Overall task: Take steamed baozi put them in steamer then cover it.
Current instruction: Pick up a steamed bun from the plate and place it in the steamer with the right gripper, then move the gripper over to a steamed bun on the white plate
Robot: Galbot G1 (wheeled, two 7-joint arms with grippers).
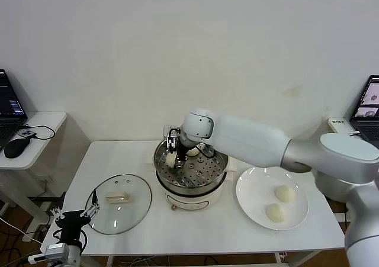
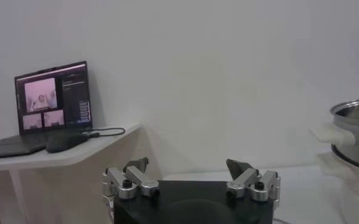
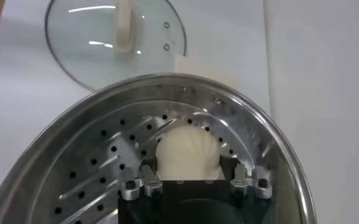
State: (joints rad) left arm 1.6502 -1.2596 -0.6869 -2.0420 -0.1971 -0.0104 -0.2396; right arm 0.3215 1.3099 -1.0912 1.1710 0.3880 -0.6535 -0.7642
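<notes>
From the head camera, the round shiny steel perforated steamer sits on its white pot base at the middle of the white table. The right gripper is lowered into its back-left part, fingers either side of a smooth cream-white baozi; another bun lies at the basket's rear. The flat white plate to the right holds two more buns. The clear glass cover with its cream handle lies flat on the table, left of the steamer.

In the left wrist view, the left gripper stands spread wide and empty, the steamer rim off to one side.

In the right wrist view, the right gripper brackets the baozi on the perforated floor; whether it grips or has let go cannot be told.
</notes>
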